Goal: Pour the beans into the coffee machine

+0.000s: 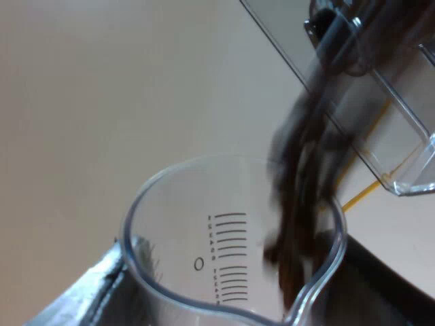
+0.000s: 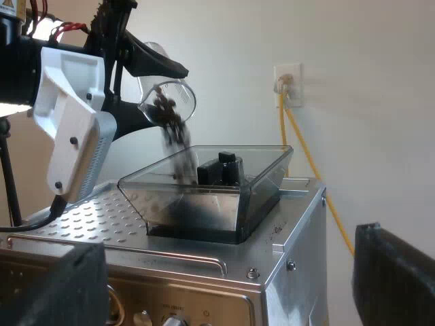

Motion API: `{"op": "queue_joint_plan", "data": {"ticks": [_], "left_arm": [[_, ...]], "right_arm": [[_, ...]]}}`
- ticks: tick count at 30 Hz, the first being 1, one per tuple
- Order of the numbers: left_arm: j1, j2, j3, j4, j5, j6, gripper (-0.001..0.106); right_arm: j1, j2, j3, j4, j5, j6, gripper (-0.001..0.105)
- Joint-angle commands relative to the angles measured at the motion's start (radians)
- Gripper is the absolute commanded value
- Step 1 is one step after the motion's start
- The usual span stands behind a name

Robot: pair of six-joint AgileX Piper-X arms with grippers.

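Note:
My left gripper [image 1: 231,302] is shut on the clear measuring glass [image 1: 224,231], which has black scale lines and is tipped over with its spout down. Dark coffee beans [image 1: 299,176] stream out of the glass into the clear bean hopper [image 1: 408,142]. In the right wrist view the left gripper [image 2: 146,68] holds the tilted glass [image 2: 166,98] just above the hopper [image 2: 217,183] on top of the steel espresso machine [image 2: 285,272]. Beans [image 2: 173,139] fall into the hopper and pile up on its floor. My right gripper [image 2: 221,261] stands open, away from the machine's front corner, with nothing between its fingers.
The machine's perforated steel top [image 2: 88,217] lies beside the hopper. Knobs [image 2: 173,319] show at its front. A wall socket [image 2: 287,85] with a yellow cable [image 2: 319,176] hangs on the pale wall behind the machine.

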Motion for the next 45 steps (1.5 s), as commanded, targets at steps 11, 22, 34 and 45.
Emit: {"op": "queue_joint_plan", "data": {"ticks": [11, 22, 34, 45], "left_arm": [[-0.004, -0.006, -0.009, -0.01, -0.004, 0.037, 0.027], [-0.004, -0.006, -0.009, -0.01, -0.004, -0.01, 0.027], [-0.004, -0.073, -0.009, -0.01, -0.004, -0.355, 0.027], [-0.002, -0.185, -0.009, 0.006, -0.013, -0.894, 0.027]], "right_arm": [[0.002, -0.007, -0.009, -0.008, 0.003, -0.008, 0.079], [0.002, -0.007, -0.009, -0.008, 0.003, -0.008, 0.079], [0.002, -0.007, -0.009, -0.008, -0.001, -0.008, 0.079], [0.002, -0.007, -0.009, -0.013, -0.356, -0.008, 0.079]]}}
